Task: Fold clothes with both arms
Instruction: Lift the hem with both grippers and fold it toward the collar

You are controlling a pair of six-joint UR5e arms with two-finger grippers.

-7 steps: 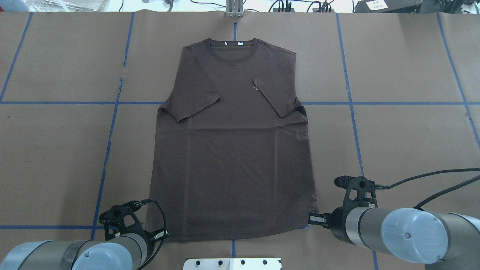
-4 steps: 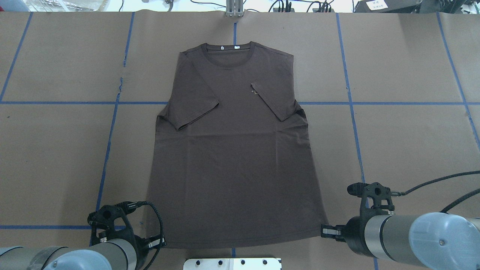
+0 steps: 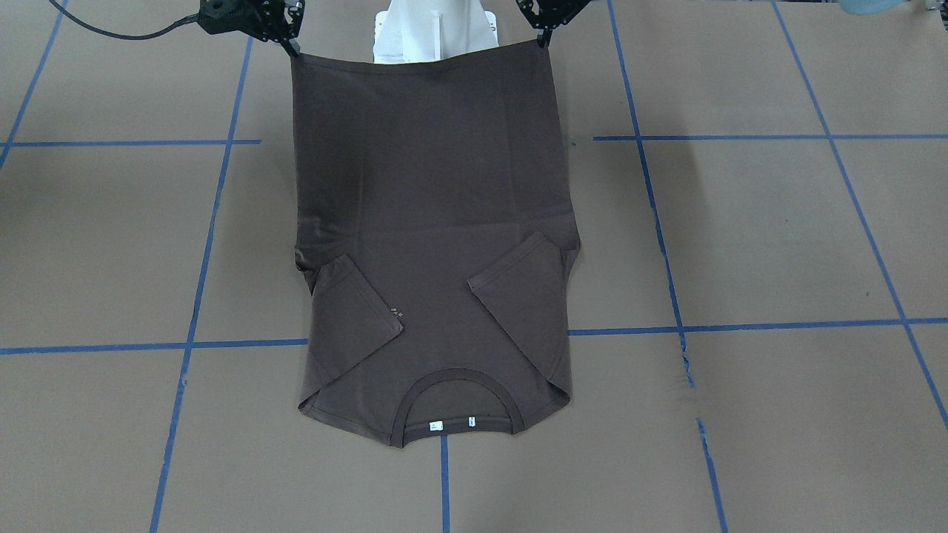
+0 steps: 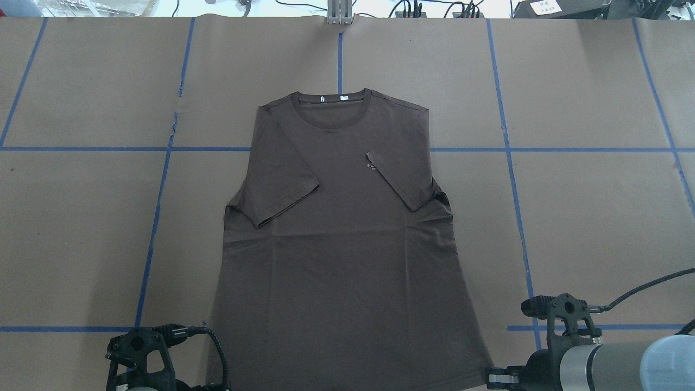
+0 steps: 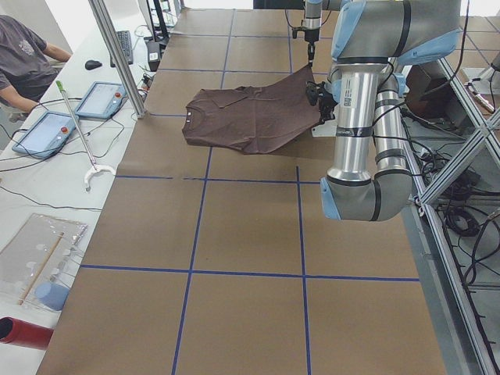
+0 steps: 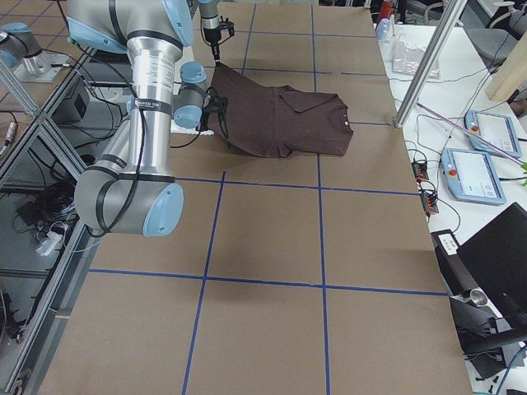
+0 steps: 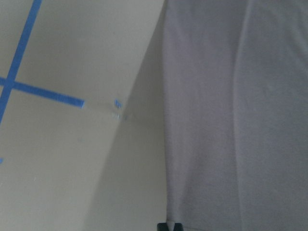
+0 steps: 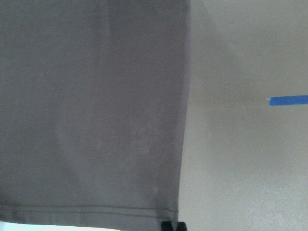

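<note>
The worktop (image 4: 586,217) is covered in brown paper marked into large squares by blue tape (image 4: 156,217). Along its far side runs a white desk with two pendants (image 5: 101,100), cables and a metal post (image 5: 117,55), and a person (image 5: 23,55) in a grey top sits there. The robot's white base (image 3: 437,29) stands at the near edge. The shirt (image 4: 347,260), dark brown, lies face up in the middle of the worktop with its collar (image 3: 459,374) away from the robot. Both short sleeves (image 4: 282,184) are folded in over the chest, and one of them covers part of the pale lettering (image 4: 372,163). Two small white tags (image 4: 343,98) show inside the neck. The collar end rests flat, while the hem end is raised off the paper and stretched taut between the arms. The left claw (image 3: 546,38) is pressed together on one hem corner, and the right claw (image 3: 292,46) pinches the other corner.
</note>
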